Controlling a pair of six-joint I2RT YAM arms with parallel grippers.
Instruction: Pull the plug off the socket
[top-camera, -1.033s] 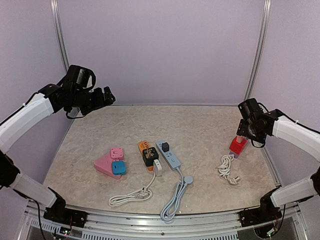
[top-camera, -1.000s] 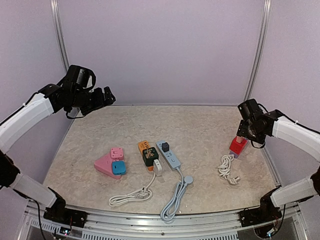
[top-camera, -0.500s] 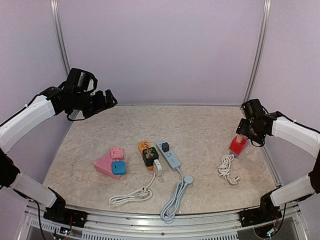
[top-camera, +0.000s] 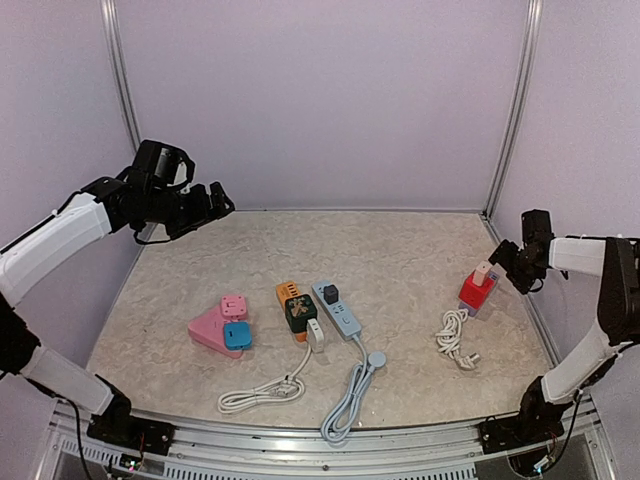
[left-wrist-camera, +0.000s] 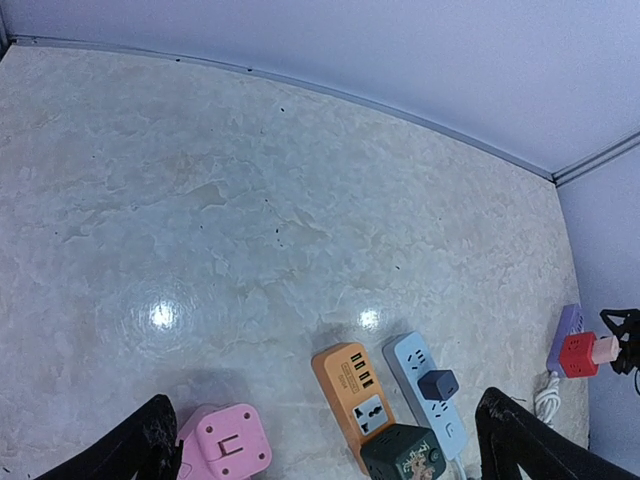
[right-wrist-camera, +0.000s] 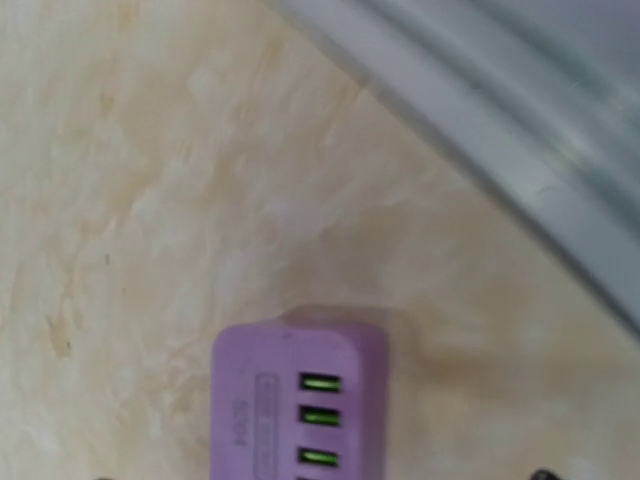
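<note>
While the red plug (top-camera: 477, 289) sits seated in the purple socket (right-wrist-camera: 300, 395) near the right edge of the tabletop (top-camera: 400, 245), the right tool (top-camera: 508, 262) hangs just beside it on the wall side, not touching it. Its jaws stand apart with nothing between them. Its wrist camera looks down on the socket's end with the green ports, and the fingers hardly enter that view. The white cord (top-camera: 455, 340) lies coiled in front of the socket.

The left tool (top-camera: 206, 202) is held high over the far left corner, well apart from everything, with its fingers spread wide and empty. Below it, at mid-tabletop, lie a pink block (top-camera: 215, 328) and two strips (top-camera: 338, 310) with their own adapters, which this reach does not concern.

I judge the step in hand to be the approach: the plug is not yet gripped and nothing is pulled free. The next move calls for bringing the right tool's open jaws around the socket's end with the green ports, square to its sides, then clamping it and drawing the plug straight out along its own axis. The socket looks small and loose, so it may well lift with the plug unless something pins it. The left arm is the only candidate to pull the plug, and it is a long way off.
</note>
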